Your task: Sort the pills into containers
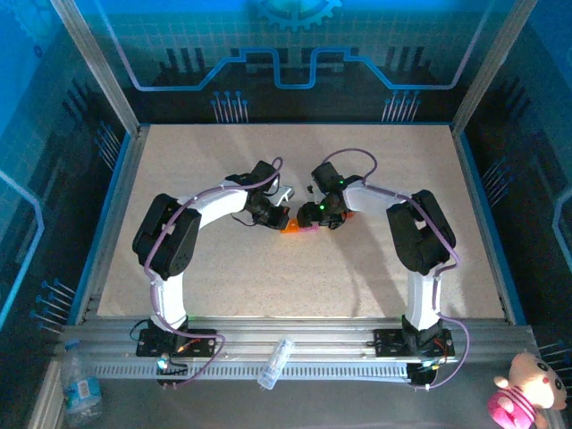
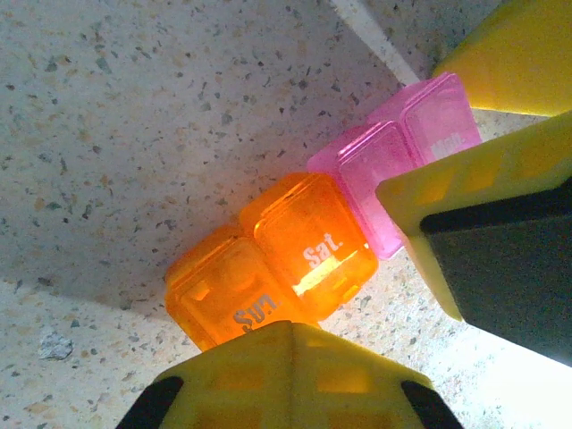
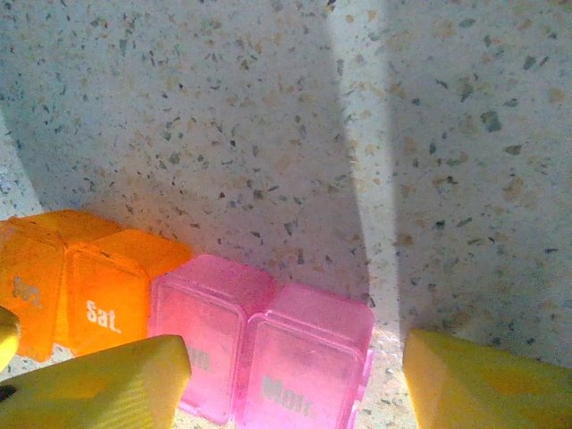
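Tabletop (image 1: 313,268): flat, pale beige, speckled all over with dark and tan flecks (image 2: 134,107) (image 3: 223,116); bordered by a blue edge strip.

Lying on it, near the middle: containers (image 1: 299,228), one joined strip of small translucent lidded boxes, two orange then two pink (image 2: 308,246) (image 3: 192,322). Readable lid lettering: "Sun.", "Sat.", "Mon." The strip rests flat on the surface, lids closed.

Both arms arch up from their bases and bend inward, elbows out and wrists angled down, so the two tips nearly meet. The left end effector (image 1: 279,218) has its jaws closed. The right end effector (image 1: 315,220) holds its yellow fingers (image 3: 98,384) apart.
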Motion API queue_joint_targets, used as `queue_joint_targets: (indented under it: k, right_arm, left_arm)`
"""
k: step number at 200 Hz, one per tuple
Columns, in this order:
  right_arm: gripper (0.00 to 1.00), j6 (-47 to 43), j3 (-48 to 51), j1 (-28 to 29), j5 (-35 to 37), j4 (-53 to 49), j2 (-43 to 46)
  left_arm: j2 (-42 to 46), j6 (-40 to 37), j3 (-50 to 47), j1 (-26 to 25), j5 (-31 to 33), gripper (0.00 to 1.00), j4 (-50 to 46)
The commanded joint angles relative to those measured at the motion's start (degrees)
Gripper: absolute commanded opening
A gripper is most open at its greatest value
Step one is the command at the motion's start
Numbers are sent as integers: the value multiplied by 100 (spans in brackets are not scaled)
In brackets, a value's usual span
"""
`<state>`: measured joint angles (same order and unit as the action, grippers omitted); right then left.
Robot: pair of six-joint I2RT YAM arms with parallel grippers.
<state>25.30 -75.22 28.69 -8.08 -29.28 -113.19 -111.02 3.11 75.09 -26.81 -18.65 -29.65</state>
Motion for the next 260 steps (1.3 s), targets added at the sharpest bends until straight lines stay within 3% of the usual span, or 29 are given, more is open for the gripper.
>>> queue_joint_targets:
  k: [1,260]
  right_arm:
    - [67,46,201,-30,430,-235,-494]
    - [66,32,162,-37,373,-284,-486]
  left_arm:
    - [89,114,-99,-31,90,0,3]
    - [-261,100,-316,-274,847,0,126]
